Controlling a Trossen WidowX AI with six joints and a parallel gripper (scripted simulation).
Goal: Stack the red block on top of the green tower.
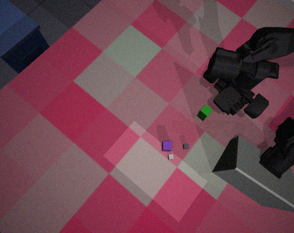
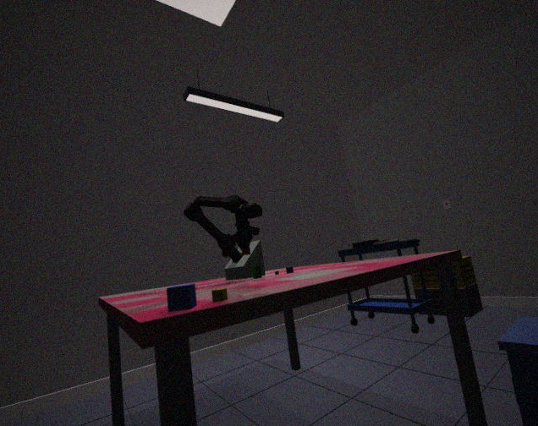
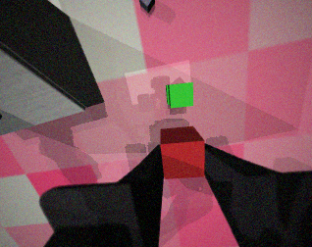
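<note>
My gripper [image 3: 179, 147] is shut on the red block [image 3: 182, 153], which sits between the two dark fingers in the wrist view. The gripper [image 1: 233, 105] [image 2: 241, 249] is raised above the table, up and to the right of the green tower in the top view. The green tower [image 1: 205, 112] [image 3: 181, 95] [image 2: 256, 272] stands upright on the pink checked table top [image 1: 66, 113]. In the wrist view it lies below and just ahead of the red block. The red block is hidden by the gripper in the top view.
A purple cube [image 1: 167, 145], a small grey cube [image 1: 186, 146] and a small white cube [image 1: 170, 156] lie left of a grey wedge-shaped block [image 1: 252, 173]. The arm's base [image 1: 285, 152] is at the right. A blue cube [image 2: 181, 297] and a yellow cube [image 2: 219, 294] sit near the table's end.
</note>
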